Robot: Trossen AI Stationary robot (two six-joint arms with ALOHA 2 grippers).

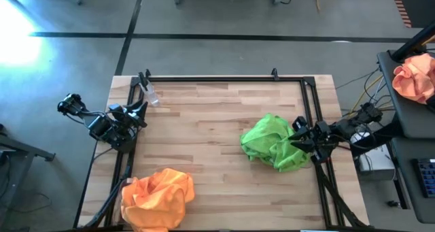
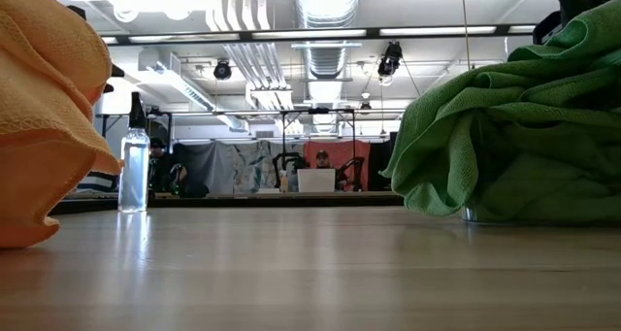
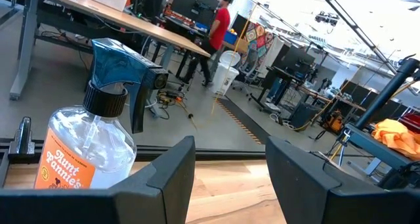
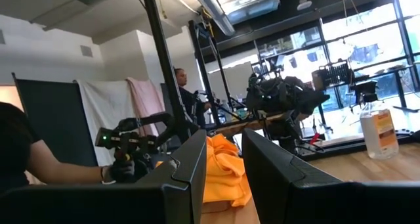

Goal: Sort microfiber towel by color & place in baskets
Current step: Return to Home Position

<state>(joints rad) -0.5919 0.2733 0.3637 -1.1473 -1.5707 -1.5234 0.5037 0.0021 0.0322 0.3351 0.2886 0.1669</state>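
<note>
A heap of lime green microfiber towel cloths (image 1: 274,142) (image 2: 524,127) lies at the table's right side. A heap of bright orange ones (image 1: 158,196) (image 2: 44,98) (image 4: 223,168) lies at the near left corner. The baskets are hidden; the heaps may cover them. My right gripper (image 1: 299,135) (image 4: 224,165) hovers at the green heap's right edge, mostly shut, nothing between its fingers. My left gripper (image 1: 141,108) (image 3: 230,175) waits at the table's left edge, open and empty, pointing level past a spray bottle.
A clear spray bottle (image 1: 150,96) (image 2: 134,166) (image 3: 85,152) stands at the far left corner, close to my left gripper. A black frame (image 1: 217,78) rims the table. A peach cloth (image 1: 416,77) lies on a side stand off the right. Bare wood (image 1: 204,137) lies between the heaps.
</note>
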